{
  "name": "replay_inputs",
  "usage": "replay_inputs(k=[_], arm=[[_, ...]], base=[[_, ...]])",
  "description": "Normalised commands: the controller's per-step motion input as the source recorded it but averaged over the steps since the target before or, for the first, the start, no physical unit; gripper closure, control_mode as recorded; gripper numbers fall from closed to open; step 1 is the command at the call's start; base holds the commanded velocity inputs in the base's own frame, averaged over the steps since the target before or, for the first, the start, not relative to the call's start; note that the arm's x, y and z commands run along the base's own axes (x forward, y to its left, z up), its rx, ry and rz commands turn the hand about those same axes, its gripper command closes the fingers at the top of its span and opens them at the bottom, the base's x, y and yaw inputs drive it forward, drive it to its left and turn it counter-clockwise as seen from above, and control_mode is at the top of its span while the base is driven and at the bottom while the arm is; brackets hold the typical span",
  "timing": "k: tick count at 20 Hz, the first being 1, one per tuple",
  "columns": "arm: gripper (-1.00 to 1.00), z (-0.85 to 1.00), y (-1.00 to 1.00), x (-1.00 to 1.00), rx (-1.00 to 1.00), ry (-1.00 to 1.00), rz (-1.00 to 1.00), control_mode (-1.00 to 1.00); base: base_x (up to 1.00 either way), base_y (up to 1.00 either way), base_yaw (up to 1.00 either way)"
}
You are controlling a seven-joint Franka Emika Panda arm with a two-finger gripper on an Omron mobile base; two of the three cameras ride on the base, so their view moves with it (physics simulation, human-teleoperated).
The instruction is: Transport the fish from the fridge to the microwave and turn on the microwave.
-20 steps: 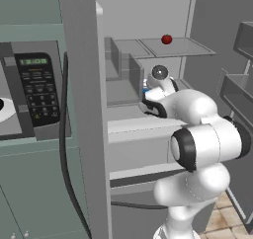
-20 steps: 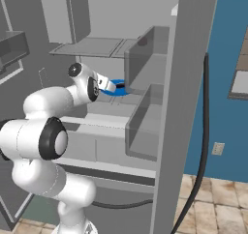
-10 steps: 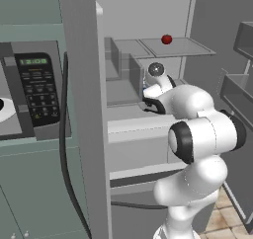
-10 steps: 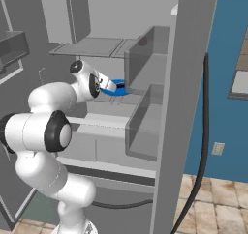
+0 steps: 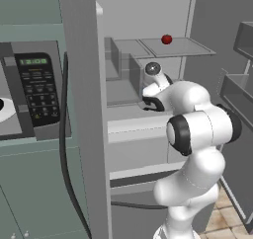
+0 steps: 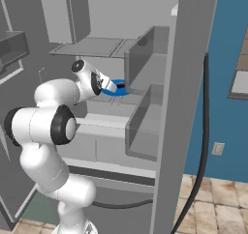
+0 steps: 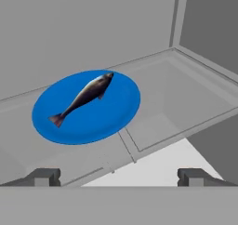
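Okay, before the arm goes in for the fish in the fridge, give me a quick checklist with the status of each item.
1. Fish located: ok, it lies on a blue plate on a fridge shelf.
2. Gripper open: ok, the fingertips stand wide apart with nothing between them.
3. Gripper lined up on the fish: not ok, in the hand view the fish sits left of centre, beyond the tips.
4. Path to the fish free: ok, nothing lies between the tips and the plate.
5. Microwave ready to receive: ok, it looks open, its white turntable is exposed.
6. Red object out of the way: ok, it sits on the shelf above.
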Motion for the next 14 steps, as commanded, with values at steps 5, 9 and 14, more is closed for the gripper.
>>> replay_inputs(k=[5, 9, 14], arm=[[-1.00, -0.12, 0.01, 0.15, 0.01, 0.00, -0.01, -1.00], [-1.00, -0.09, 0.01, 0.15, 0.00, 0.00, 0.00, -1.00], [-1.00, -0.05, 0.00, 0.20, 0.00, 0.00, 0.00, -1.00]], base=[[0.00, 0.00, 0.00], [0.00, 0.00, 0.00], [0.00, 0.00, 0.00]])
